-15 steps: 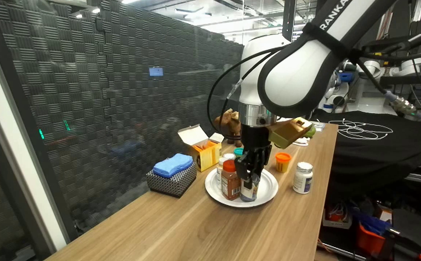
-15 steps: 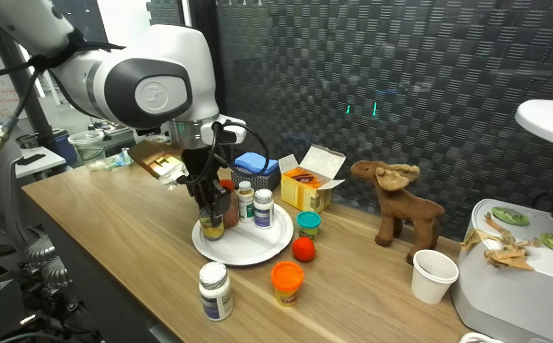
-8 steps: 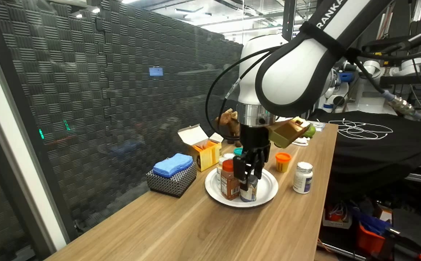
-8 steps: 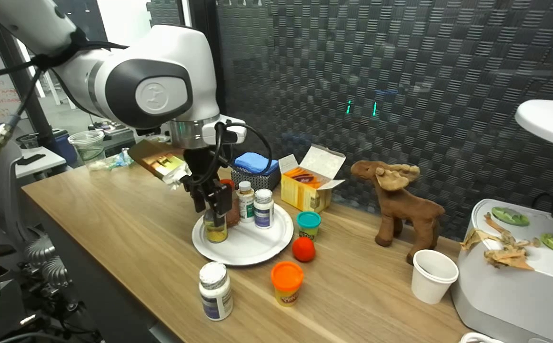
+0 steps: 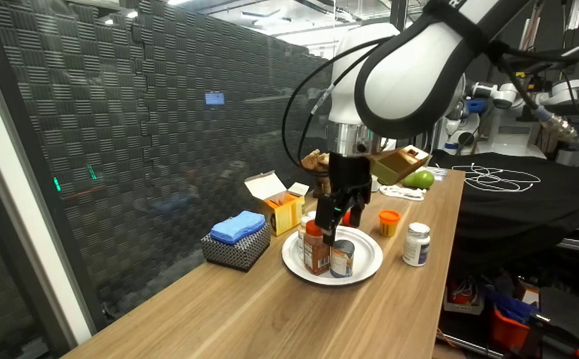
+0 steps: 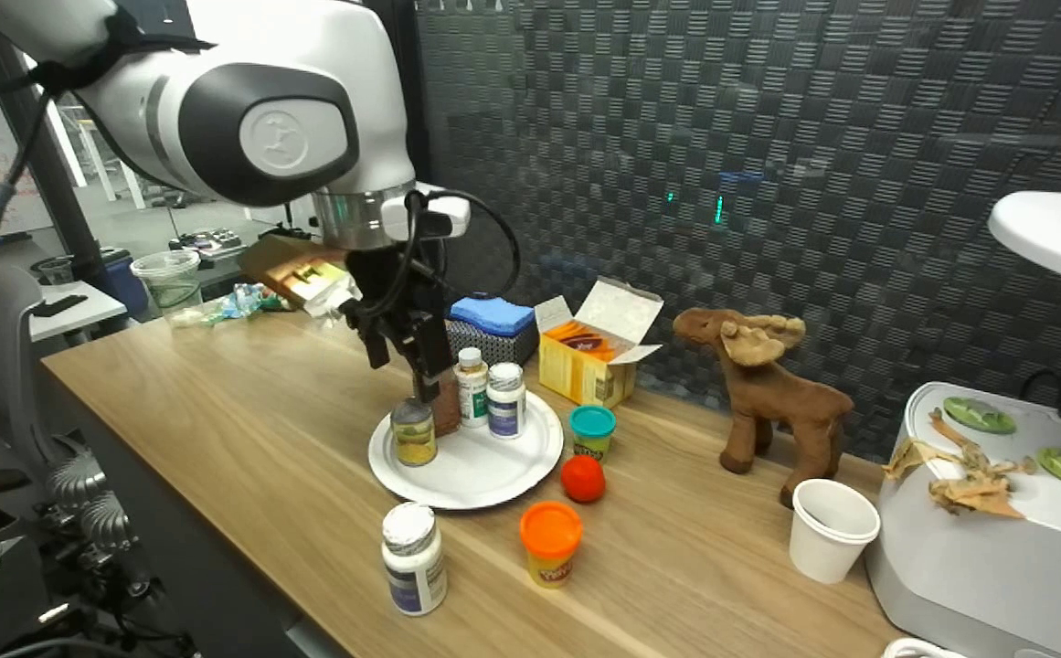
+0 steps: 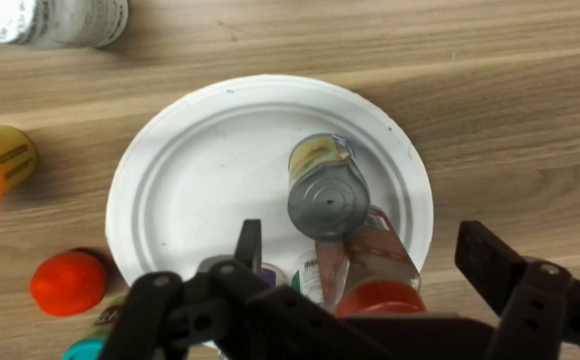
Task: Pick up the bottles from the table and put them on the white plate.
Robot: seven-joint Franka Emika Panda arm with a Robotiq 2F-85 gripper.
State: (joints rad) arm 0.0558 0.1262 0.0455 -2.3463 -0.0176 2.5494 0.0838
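Note:
My gripper (image 5: 340, 227) hangs above the white plate (image 5: 367, 257), jaws spread wide with nothing between them. In the wrist view the gripper (image 7: 362, 245) has a gap around and over the red-capped brown bottle (image 7: 369, 265), without visible contact. Just below stands a small grey-topped can (image 6: 414, 437) with a yellowish label, upright on the plate (image 6: 484, 475) beside the brown bottle (image 5: 316, 252). Two white-capped bottles, a slim one (image 6: 472, 393) and a wider one (image 6: 506, 407), also stand on the plate. Another white bottle (image 6: 415, 562) stands on the wooden table (image 5: 269, 319), off the plate.
Near the plate are an orange-lidded tub (image 6: 550, 544), a red ball (image 6: 583, 478) and a teal-lidded tub (image 6: 592, 429). A yellow carton (image 6: 585, 370) and a woven box (image 5: 237, 249) with blue cloth line the wall side. Beyond stand a toy moose (image 6: 777, 397) and a white cup (image 6: 827, 539).
My gripper has opened, let go of the can and risen above it. The can stays upright on the plate, nearly where it was; the other bottles have not moved.

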